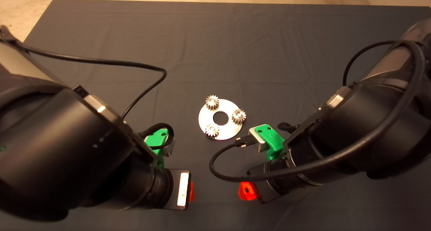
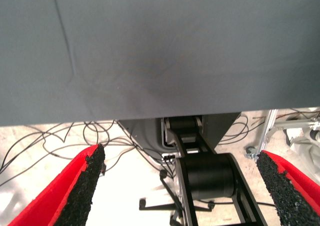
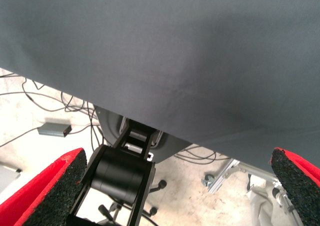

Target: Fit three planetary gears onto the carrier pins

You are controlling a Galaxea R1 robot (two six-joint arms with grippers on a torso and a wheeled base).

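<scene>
Three planetary gears sit on the carrier pins of a shiny disc mid-mat, apparently fully seated. Left gripper and right gripper hang at the mat's near edge, fingers spread apart, empty.

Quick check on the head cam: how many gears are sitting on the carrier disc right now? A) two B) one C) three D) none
C: three planetary gears sit on the disc, spaced around its centre hole, while the left gripper and right gripper are both open and off the disc, near the mat's near edge.
</scene>
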